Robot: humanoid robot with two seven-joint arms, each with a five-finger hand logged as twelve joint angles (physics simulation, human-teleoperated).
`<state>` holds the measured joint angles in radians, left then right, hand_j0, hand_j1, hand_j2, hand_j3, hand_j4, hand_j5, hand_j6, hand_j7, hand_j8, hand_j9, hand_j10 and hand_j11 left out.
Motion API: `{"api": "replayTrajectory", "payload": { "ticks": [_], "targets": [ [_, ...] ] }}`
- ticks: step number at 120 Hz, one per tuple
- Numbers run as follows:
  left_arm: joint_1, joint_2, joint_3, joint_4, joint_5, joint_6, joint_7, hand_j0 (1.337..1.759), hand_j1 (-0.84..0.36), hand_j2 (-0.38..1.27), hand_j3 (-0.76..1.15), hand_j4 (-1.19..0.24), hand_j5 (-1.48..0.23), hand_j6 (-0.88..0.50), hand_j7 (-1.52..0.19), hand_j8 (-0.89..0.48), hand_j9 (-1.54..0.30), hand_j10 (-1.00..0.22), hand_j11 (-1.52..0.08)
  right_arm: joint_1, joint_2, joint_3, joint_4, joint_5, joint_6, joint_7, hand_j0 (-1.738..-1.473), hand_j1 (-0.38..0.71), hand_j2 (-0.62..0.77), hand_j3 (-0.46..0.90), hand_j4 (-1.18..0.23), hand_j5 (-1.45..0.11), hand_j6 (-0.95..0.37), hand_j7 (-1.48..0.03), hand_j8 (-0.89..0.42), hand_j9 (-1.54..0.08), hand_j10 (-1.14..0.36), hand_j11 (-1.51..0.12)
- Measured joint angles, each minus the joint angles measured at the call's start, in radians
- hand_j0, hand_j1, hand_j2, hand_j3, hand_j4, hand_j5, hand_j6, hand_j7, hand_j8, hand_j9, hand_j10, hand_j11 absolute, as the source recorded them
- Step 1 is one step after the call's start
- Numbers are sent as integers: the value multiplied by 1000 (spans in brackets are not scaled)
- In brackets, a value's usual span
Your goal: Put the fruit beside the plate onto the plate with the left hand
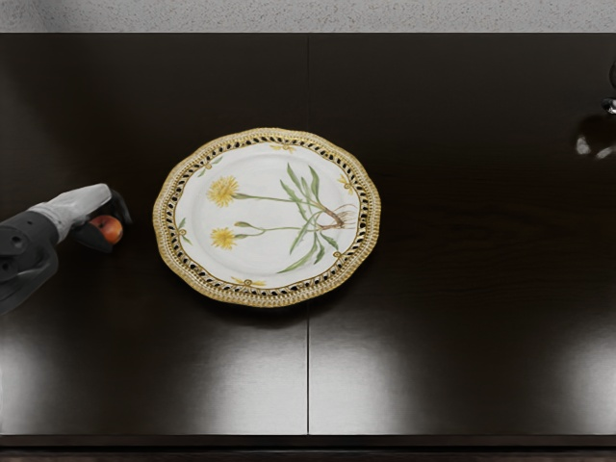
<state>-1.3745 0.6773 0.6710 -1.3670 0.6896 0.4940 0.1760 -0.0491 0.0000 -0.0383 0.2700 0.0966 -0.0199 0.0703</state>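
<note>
Table (462, 337) looks slick, so we watch for a roll-off. Plate (269, 138) rim is raised; a low carry could clip it. Left hand (89, 216), left of plate, curls around fruit (109, 229); grip looks shallow, could slip.

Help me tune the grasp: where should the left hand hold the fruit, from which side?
Across the middle of the fruit, from the left, the side away from the plate; it is small and round, and the left hand cups it there.
</note>
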Motion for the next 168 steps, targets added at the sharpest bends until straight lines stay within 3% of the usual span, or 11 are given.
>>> {"api": "replayTrajectory", "payload": {
  "ticks": [10,15,23,43,68,88,106,133,168],
  "targets": [
    [-3,5,0,-5,0,-4,5,1631,-330,268,-151,-666,-854,-488,-863,-450,-874,-647,-874,0,0,0,0,0,0,0,-1658,-311,-7,0,-32,-42,-32,-42,-32,-42,-32,-42],
    [-4,12,0,-8,1,-7,7,1607,-344,360,-317,-684,-876,-483,-887,-447,-899,-658,-900,0,0,0,0,0,0,0,-1658,-310,-7,0,-32,-42,-32,-42,-32,-42,-32,-42],
    [-7,20,0,-15,0,-9,8,1606,-366,539,-551,-711,-917,-491,-925,-451,-939,-668,-937,0,0,0,0,0,0,0,-1658,-310,-7,0,-32,-42,-32,-42,-32,-42,-32,-42],
    [-32,58,0,-37,-4,-14,8,1633,-289,355,-259,-725,-1021,-474,-994,-433,-998,-655,-996,0,0,0,0,0,0,0,-1658,-310,-7,0,-32,-42,-32,-42,-32,-42,-32,-42],
    [-87,97,0,-63,-8,-17,9,1646,-287,334,-93,-728,-1070,-459,-1027,-425,-1015,-651,-1021,0,0,0,0,0,0,0,-1658,-310,-7,0,-32,-42,-32,-42,-32,-42,-32,-42],
    [-172,83,0,-72,-23,-56,8,1651,-311,355,-41,-725,-1089,-431,-1034,-412,-1017,-639,-1031,0,0,0,0,0,0,0,-1658,-310,-7,0,-32,-42,-32,-42,-32,-42,-32,-42],
    [-215,14,0,-74,-36,-70,8,1652,-300,314,-20,-722,-1113,-430,-1043,-406,-1026,-638,-1044,0,0,0,0,0,0,0,-1658,-310,-7,0,-32,-42,-32,-42,-32,-42,-32,-42],
    [-270,-120,2,-73,-81,-73,10,1655,-351,480,-7,-726,-1120,-427,-1053,-409,-1029,-648,-1035,0,0,0,0,0,0,0,-1658,-311,-7,0,-32,-42,-32,-42,-32,-42,-32,-42],
    [-310,-254,1,-72,-153,-73,10,1656,-390,551,-2,-721,-1134,-412,-1063,-391,-1026,-654,-1032,0,0,0,0,0,0,0,-1658,-311,-6,0,-32,-41,-32,-41,-32,-41,-32,-41]
  ]
}}
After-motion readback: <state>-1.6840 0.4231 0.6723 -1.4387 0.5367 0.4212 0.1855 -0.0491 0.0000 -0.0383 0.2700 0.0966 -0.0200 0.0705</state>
